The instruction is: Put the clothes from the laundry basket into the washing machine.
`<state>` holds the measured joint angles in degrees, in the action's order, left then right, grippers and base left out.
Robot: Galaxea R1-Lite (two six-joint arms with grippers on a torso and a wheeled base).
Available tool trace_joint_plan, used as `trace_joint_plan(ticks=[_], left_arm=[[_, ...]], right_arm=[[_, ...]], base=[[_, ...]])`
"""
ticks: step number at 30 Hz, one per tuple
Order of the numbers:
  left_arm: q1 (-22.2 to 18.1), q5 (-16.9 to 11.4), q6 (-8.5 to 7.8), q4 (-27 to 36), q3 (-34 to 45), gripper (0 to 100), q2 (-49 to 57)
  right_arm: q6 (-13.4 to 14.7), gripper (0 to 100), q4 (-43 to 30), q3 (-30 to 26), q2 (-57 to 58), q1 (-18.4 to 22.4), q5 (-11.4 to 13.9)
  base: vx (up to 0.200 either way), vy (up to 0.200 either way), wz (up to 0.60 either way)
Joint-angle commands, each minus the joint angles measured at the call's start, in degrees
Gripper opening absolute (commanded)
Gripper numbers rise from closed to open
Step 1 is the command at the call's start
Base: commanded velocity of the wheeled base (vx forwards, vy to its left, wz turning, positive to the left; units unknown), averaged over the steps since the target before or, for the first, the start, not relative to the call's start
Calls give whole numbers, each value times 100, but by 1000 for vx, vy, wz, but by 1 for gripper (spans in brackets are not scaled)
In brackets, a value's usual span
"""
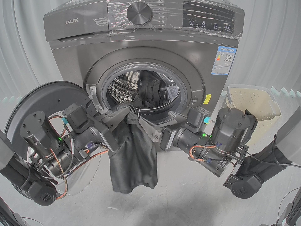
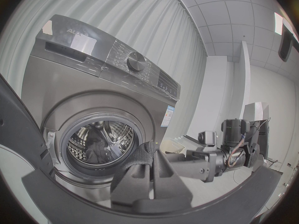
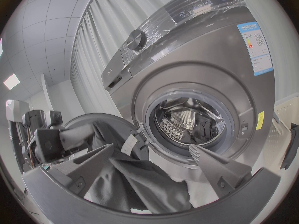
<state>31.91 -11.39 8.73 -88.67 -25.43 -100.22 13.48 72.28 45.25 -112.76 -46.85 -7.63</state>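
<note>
Left gripper is clamped tight on one dark garment, which hangs down the middle of the head view, just below the drum mouth. Right gripper is spread wide right beside it, nothing in it. One washing machine, door swung open at left, dark clothes inside, maybe two pieces, hard to tell. One laundry basket at right. The right wrist view catches another dark cloth draped over its rim.

Washing machine — logo, blue label, yellow sticker, small print illegible
</note>
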Motion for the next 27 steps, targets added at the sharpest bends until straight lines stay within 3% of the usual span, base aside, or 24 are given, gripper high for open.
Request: trace_joint_plan(ticks=[1, 11, 19, 27], left_arm=[[-10, 110, -3, -1, -129, 0, -94], [-19, 128, -12, -1, -120, 0, -68], [-36, 84, -38, -1, -94, 0, -24], [-36, 75, -38, -10, -129, 0, -15]], right_arm=[[-12, 100, -3, -104, -9, 27, -2], [-109, 100, -3, -509, 123, 361, 174], [-355, 100, -56, -851, 132, 739, 385], [-469, 100, -38, -799, -149, 985, 447]], base=[[0, 0, 0], [0, 0, 0], [0, 0, 0], [0, 0, 0]])
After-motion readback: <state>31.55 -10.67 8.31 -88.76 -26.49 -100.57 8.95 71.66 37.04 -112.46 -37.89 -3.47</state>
